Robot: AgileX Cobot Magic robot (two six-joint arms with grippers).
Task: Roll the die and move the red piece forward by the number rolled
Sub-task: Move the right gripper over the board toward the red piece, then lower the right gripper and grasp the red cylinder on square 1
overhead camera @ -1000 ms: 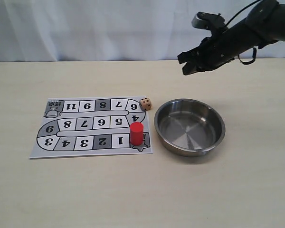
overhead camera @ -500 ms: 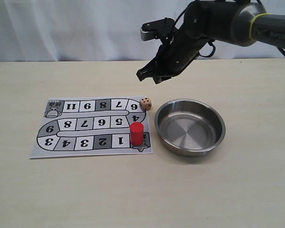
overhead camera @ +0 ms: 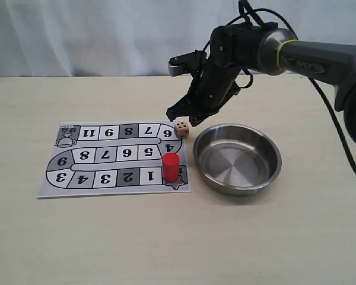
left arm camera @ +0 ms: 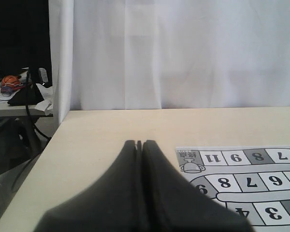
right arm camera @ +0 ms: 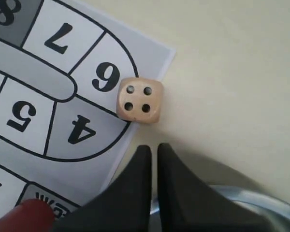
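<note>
Die (right arm camera: 139,100) is shown four-up only by the right wrist view, and the closed, empty right gripper (overhead camera: 179,116) has been brought down near it.

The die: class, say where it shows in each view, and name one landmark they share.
Exterior view: the die sits at the game board's right edge, beside square 6.
Left wrist view: not in it.
Right wrist view: the die near the middle, four pips up, beside square 6.
Shared landmark: the game board.
</note>
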